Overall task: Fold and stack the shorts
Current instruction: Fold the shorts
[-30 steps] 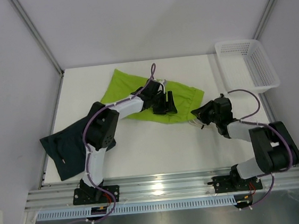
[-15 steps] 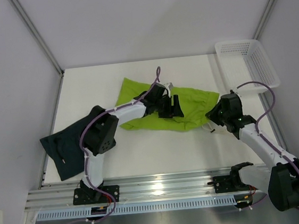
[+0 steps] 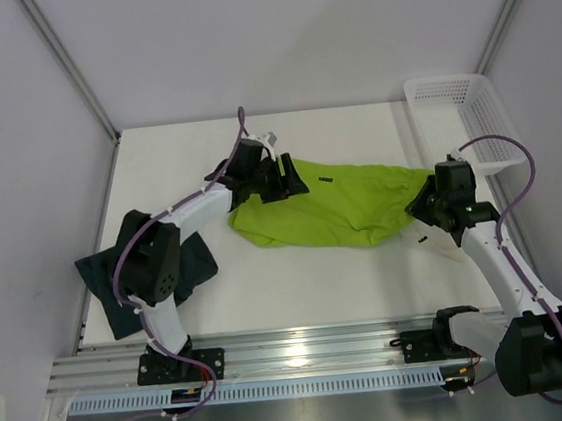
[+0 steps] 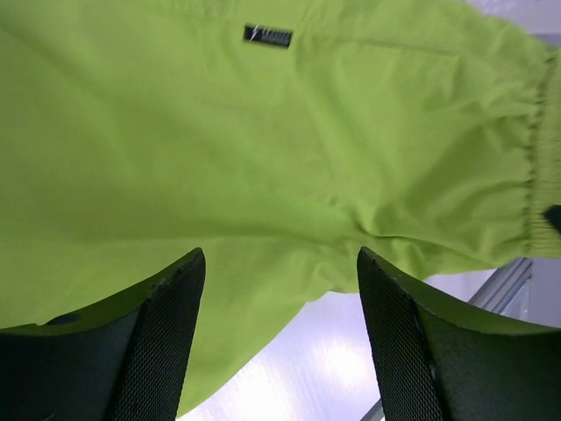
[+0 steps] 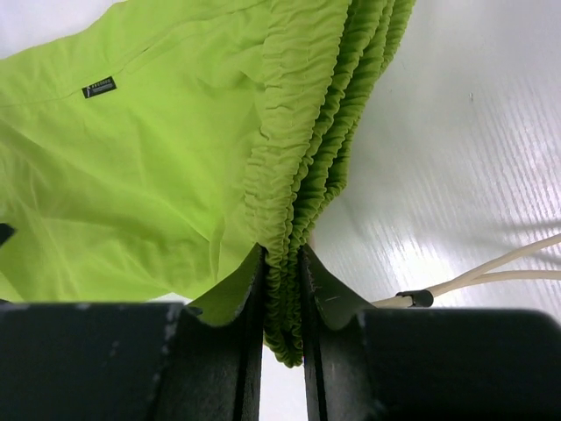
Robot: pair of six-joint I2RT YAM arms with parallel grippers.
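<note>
The lime green shorts (image 3: 346,209) lie spread across the middle of the white table, with a small black label (image 4: 267,36) facing up. My right gripper (image 3: 427,205) is shut on their bunched elastic waistband (image 5: 302,114) at the right end, the fabric pinched between both fingers (image 5: 282,256). Over the left end of the green shorts, my left gripper (image 3: 288,182) stands open, nothing between its fingers (image 4: 280,263). The dark navy shorts (image 3: 107,279) lie folded flat at the table's left edge, partly hidden by the left arm.
A white mesh basket (image 3: 464,119) sits at the back right corner. A white drawstring cord (image 5: 491,267) trails on the table beside the right gripper. The table's front rail (image 3: 306,349) runs along the near edge.
The right gripper has drawn the waistband to the right, stretching the green shorts out. The left gripper has moved back and left, from the shorts' middle to their left end, staying open.
</note>
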